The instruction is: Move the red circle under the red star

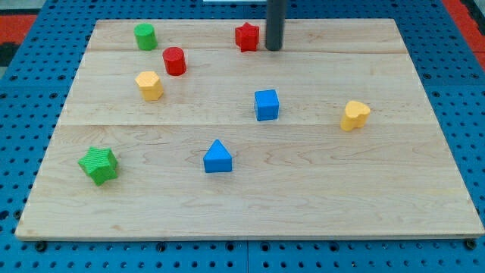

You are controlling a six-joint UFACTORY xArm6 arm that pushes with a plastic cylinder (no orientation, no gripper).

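Observation:
The red circle stands on the wooden board near the view's top left. The red star stands near the top edge, to the right of the circle and higher in the view. My tip rests on the board just right of the red star, a small gap apart. The red circle is well left of my tip.
A green circle is at the top left. A yellow hexagon sits below the red circle. A blue cube is at the centre, a yellow heart at right, a blue triangle lower centre, a green star lower left.

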